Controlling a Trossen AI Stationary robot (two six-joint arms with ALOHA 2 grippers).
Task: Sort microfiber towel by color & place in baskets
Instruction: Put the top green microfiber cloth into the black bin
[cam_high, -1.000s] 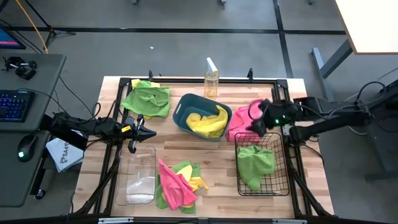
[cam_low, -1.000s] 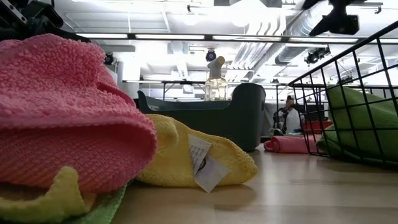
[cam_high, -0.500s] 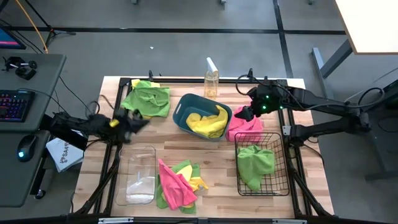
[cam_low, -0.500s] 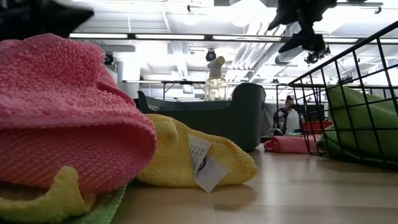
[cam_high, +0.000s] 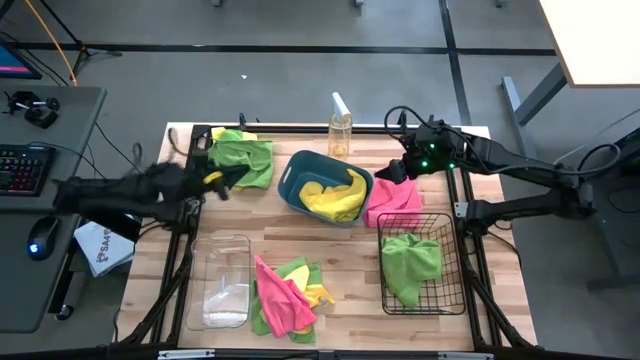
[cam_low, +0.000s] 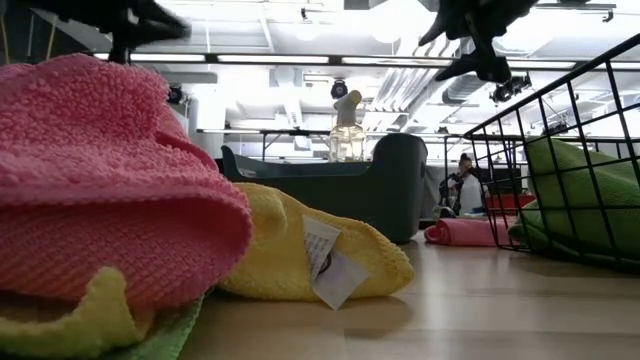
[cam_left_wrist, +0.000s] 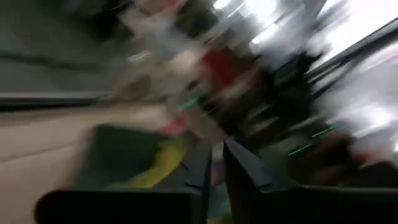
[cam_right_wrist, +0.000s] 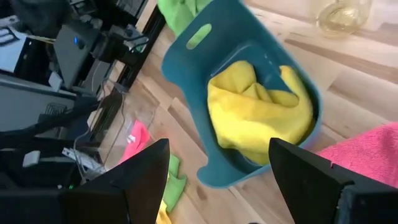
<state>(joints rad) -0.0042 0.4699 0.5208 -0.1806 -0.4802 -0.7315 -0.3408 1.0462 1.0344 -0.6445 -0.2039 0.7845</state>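
My left gripper (cam_high: 226, 178) is shut and hovers at the near edge of a green towel (cam_high: 240, 157) lying by the table's far left corner; its wrist view is blurred. My right gripper (cam_high: 396, 173) is open and empty, above the far end of a pink towel (cam_high: 392, 202) that lies on the table between the teal tub (cam_high: 292, 178) and the black wire basket (cam_high: 445, 225). A yellow towel (cam_right_wrist: 255, 112) lies in the teal tub and a green towel (cam_high: 408, 262) in the wire basket. The clear tub (cam_high: 226, 283) stands near left.
A heap of pink, yellow and green towels (cam_high: 285, 295) lies at the near edge beside the clear tub, filling the low view's foreground. A clear spray bottle (cam_high: 340, 130) stands at the far edge behind the teal tub. Bare wood shows between the tubs and the heap.
My left gripper has swung from beside the clear tub toward the far edge, up to the green towel. My right arm has swung round toward the far edge, and its gripper has shifted a little toward the table's left and far side over the pink towel. No towel has moved.
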